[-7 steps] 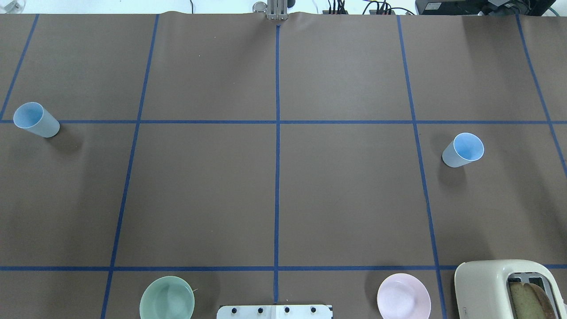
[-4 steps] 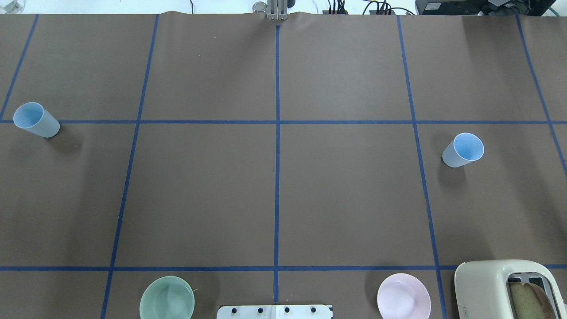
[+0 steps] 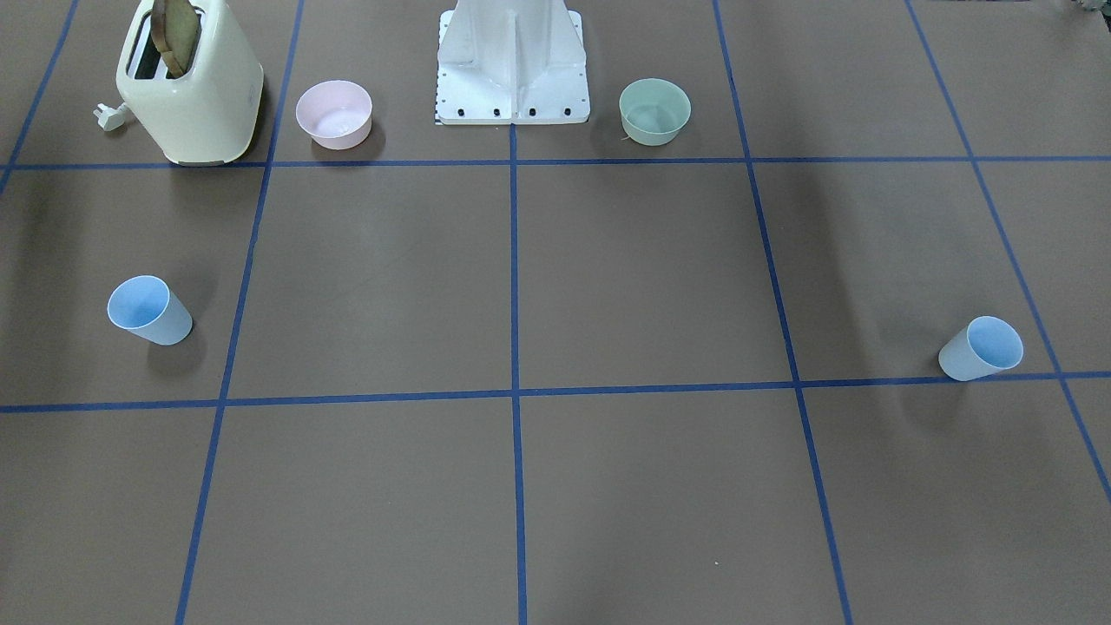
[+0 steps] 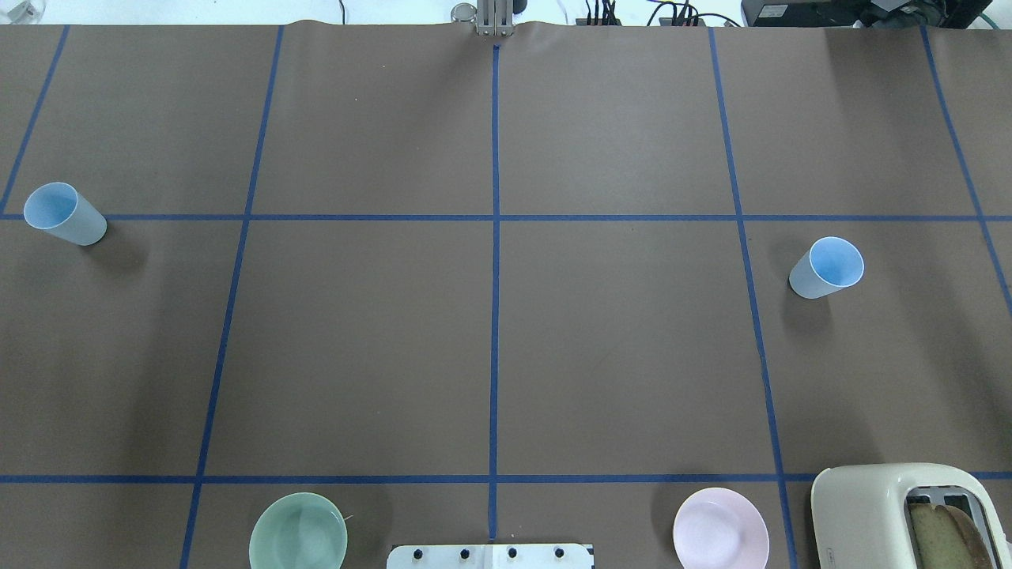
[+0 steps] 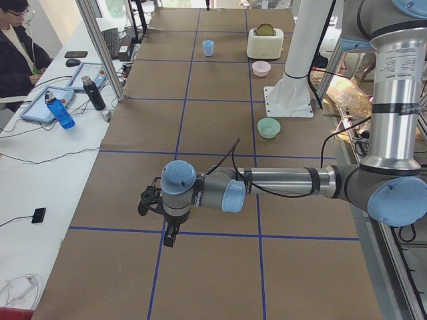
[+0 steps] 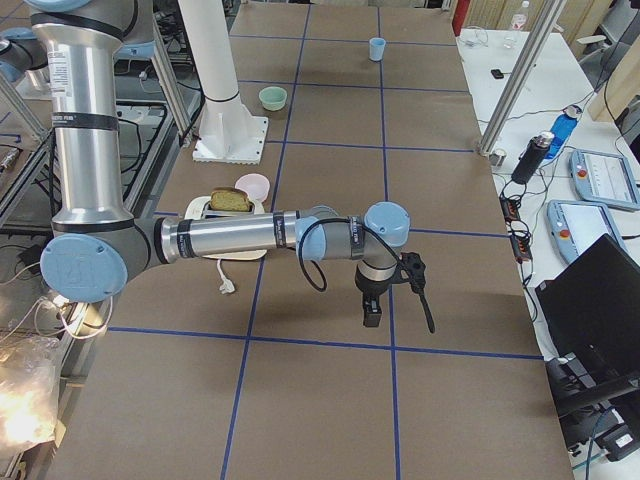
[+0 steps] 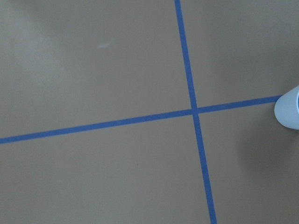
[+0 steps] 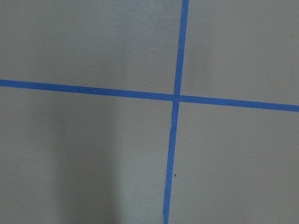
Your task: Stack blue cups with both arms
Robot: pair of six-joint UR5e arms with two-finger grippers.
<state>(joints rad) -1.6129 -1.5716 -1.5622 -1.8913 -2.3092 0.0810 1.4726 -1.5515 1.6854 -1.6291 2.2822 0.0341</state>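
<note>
Jaws, left: the black left gripper (image 5: 170, 239) hangs pointing down over the table (image 4: 617, 356), close to a crossing of the blue tape lines (image 7: 194, 111). It shows only from the side, so whether the fingers are spread or pressed together cannot be told.
Jaws, right: the right gripper (image 6: 371, 316) also points down above the table and shows only from the side, so its state cannot be told either.
Cup nearest the left jaws: the left-side cup (image 4: 63, 213) stands below and off to one side of them. It is clear of them, its base on a tape line, with only a pale sliver at the edge of the left wrist view.
Cup on the right arm's half: the right-side cup (image 4: 826, 267) stands beside a tape line. Its exact place against the right jaws cannot be fixed.
Axis: both cups are upright, long axis vertical, open mouth up and narrow base on the table.
Count of cups: two, well apart at opposite ends of the table.
Look: light blue, tapered, plain and handleless, brighter blue inside.
Bowls: two, a green bowl (image 4: 298, 542) and a pink bowl (image 4: 720, 539), back from the jaws on either side of the white pedestal (image 3: 512, 61).
Toaster: one cream toaster (image 4: 877, 506) just beside the pink bowl, holding one bread slice (image 3: 176, 30).
</note>
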